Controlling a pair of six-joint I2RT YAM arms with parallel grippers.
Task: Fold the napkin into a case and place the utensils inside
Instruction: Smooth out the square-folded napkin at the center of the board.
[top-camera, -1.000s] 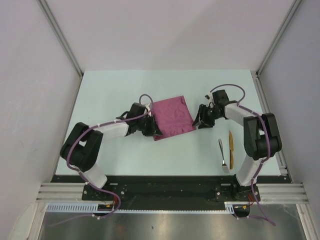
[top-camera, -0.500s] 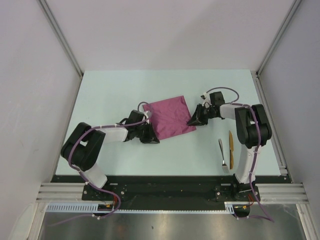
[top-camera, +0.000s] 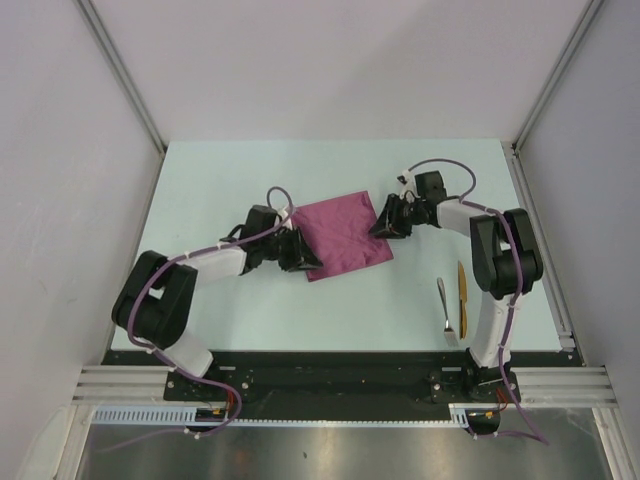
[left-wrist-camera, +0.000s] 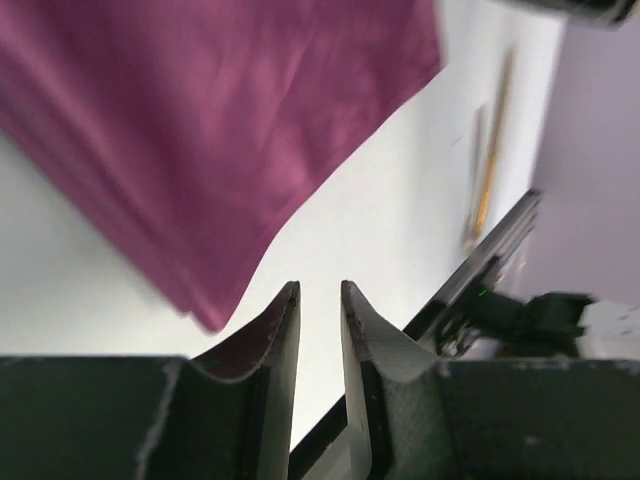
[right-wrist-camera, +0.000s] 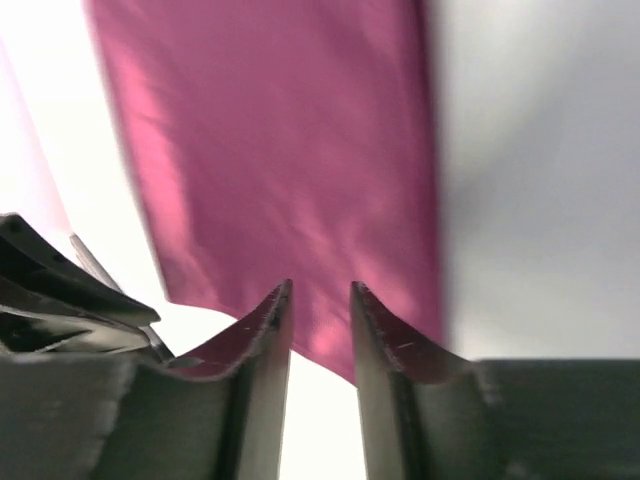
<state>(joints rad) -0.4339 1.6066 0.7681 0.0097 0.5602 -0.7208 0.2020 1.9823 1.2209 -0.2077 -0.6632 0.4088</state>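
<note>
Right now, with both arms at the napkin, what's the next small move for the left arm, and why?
Probably ease the left fingers forward toward the napkin until its near corner comes between them, ready to pinch. In the wrist view they stand narrowly apart over bare table with nothing between them, and the cloth's corner lies just ahead and slightly to one side, so closing here would likely catch nothing.

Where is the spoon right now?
From above, the spoon lies on the right side of the table, near the front edge, just left of the golden piece and well clear of the napkin.
</note>
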